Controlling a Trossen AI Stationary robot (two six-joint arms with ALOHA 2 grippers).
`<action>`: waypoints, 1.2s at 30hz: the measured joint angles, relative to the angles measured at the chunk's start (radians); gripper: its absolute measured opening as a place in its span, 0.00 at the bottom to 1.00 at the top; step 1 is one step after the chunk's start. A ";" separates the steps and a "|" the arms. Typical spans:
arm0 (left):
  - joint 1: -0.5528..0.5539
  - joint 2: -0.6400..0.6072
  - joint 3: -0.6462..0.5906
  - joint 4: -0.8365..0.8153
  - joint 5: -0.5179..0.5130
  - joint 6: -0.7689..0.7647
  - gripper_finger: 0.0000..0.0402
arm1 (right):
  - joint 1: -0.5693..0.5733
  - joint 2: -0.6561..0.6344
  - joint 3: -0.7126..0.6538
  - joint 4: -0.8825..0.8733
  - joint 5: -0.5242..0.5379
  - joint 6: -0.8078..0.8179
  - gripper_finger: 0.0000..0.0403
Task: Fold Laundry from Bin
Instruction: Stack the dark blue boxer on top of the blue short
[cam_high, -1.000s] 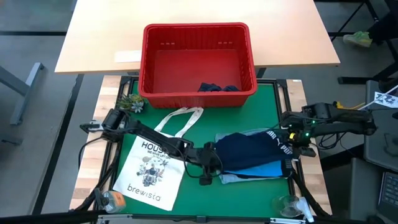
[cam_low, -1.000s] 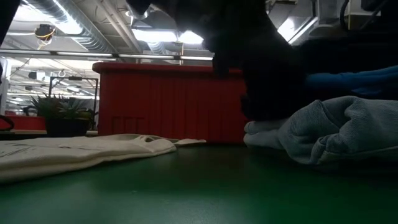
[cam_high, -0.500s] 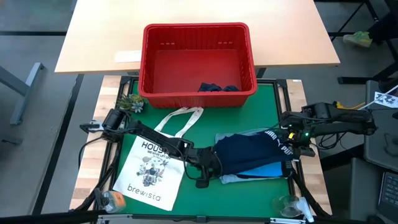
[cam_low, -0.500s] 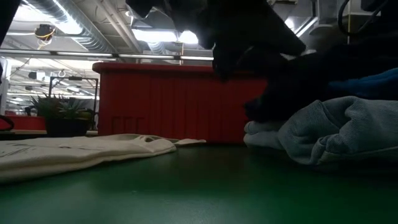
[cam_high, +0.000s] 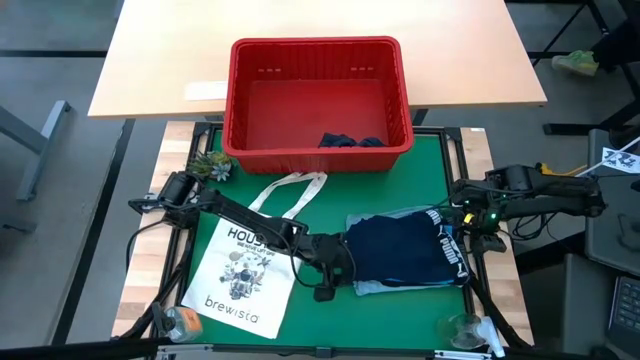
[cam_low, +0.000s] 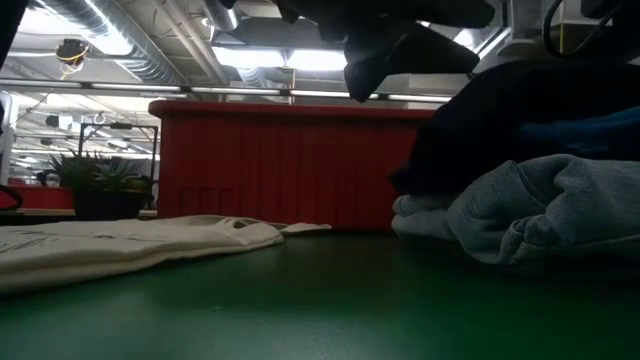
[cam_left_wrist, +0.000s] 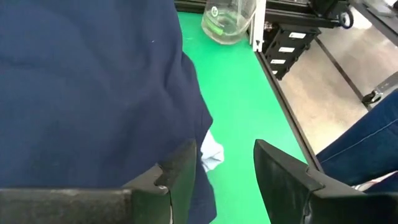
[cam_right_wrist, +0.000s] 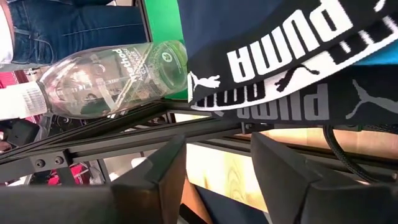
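- dark navy garment with white puma lettering (cam_high: 405, 252) lies on top of the laundry stack on the green tabletop (cam_high: 330, 215), in front of the red slotted plastic bin (cam_high: 318, 100)
- left pincer (cam_high: 330, 283) at the stack's edge away from the lettering, fingers apart, holding nothing
- right pincer (cam_high: 468, 225) at the lettered edge, fingers apart, empty
- dark cloth (cam_high: 350, 141) inside the bin

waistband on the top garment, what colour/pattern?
Black waistband with white PUMA lettering on the navy garment; clearest in the right wrist view.
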 joint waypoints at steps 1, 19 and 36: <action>0.000 0.000 0.000 0.000 0.000 0.000 0.39 | -0.001 0.000 0.000 0.000 -0.001 0.000 0.45; 0.053 -0.063 0.041 -0.005 -0.040 0.011 0.39 | -0.001 0.015 0.132 0.288 0.220 0.023 0.45; 0.054 0.042 0.044 0.004 -0.118 0.053 0.39 | -0.001 0.281 0.015 0.282 0.782 -0.035 0.45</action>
